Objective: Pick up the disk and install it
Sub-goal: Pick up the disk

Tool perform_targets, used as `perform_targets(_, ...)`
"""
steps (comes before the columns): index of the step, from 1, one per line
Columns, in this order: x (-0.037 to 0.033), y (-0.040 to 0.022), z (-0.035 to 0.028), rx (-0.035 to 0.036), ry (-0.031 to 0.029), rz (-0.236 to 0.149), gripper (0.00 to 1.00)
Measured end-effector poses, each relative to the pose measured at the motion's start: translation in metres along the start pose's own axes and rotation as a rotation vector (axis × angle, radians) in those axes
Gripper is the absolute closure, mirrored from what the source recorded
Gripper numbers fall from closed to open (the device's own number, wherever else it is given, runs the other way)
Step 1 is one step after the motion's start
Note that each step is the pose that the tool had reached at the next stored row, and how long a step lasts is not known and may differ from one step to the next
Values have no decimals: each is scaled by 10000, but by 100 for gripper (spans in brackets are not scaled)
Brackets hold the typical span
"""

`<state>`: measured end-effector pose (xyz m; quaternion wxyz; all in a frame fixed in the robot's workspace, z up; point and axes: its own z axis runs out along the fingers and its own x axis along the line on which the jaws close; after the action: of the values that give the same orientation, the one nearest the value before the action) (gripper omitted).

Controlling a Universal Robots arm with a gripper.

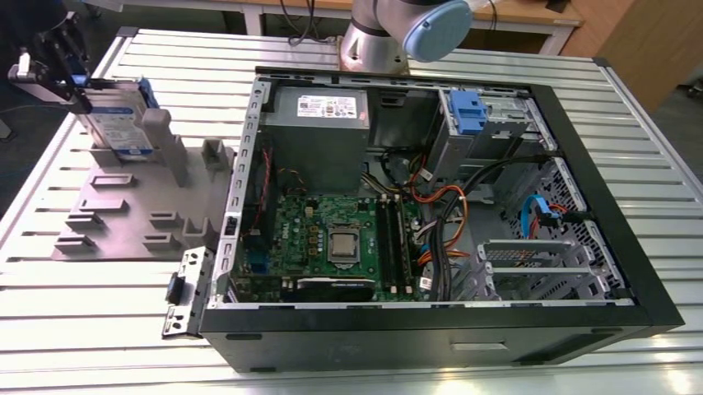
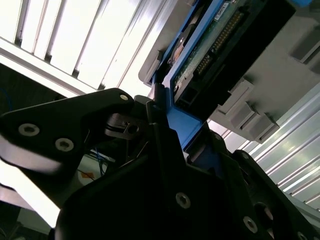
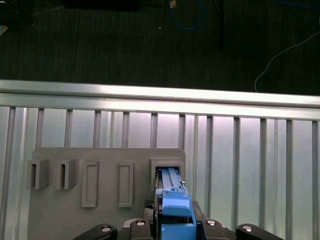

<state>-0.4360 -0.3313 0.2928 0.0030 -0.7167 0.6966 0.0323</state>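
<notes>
Disk (image 1: 115, 123) stands upright in grey rack (image 1: 132, 210), blue edge clamped between jaws.

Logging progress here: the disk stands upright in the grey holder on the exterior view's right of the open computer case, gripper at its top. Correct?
Wrong side. The exterior view shows the disk standing upright in the grey holder on the exterior view's left of the open computer case, with the gripper at its top.
</notes>
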Motion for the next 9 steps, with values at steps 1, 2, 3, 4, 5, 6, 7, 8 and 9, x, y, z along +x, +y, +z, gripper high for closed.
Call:
perform_targets(1, 0, 0, -9, -1, 0, -1, 63)
perform_targets(2, -1, 0, -17, 0, 0, -1, 63)
perform_targets(3, -1, 0, -21, 1, 0, 0, 63)
perform_targets(4, -1, 0, -20, 3, -1, 0, 63)
perform_targets(5, -1, 0, -21, 4, -1, 0, 63)
perform_targets(6, -1, 1, -22, 2, -1, -1, 63)
perform_targets(7, -1, 1, -27, -2, 1, 0, 63)
perform_targets(8, -1, 1, -34, -4, 2, 0, 63)
perform_targets(9, -2, 1, -40, -3, 1, 0, 63)
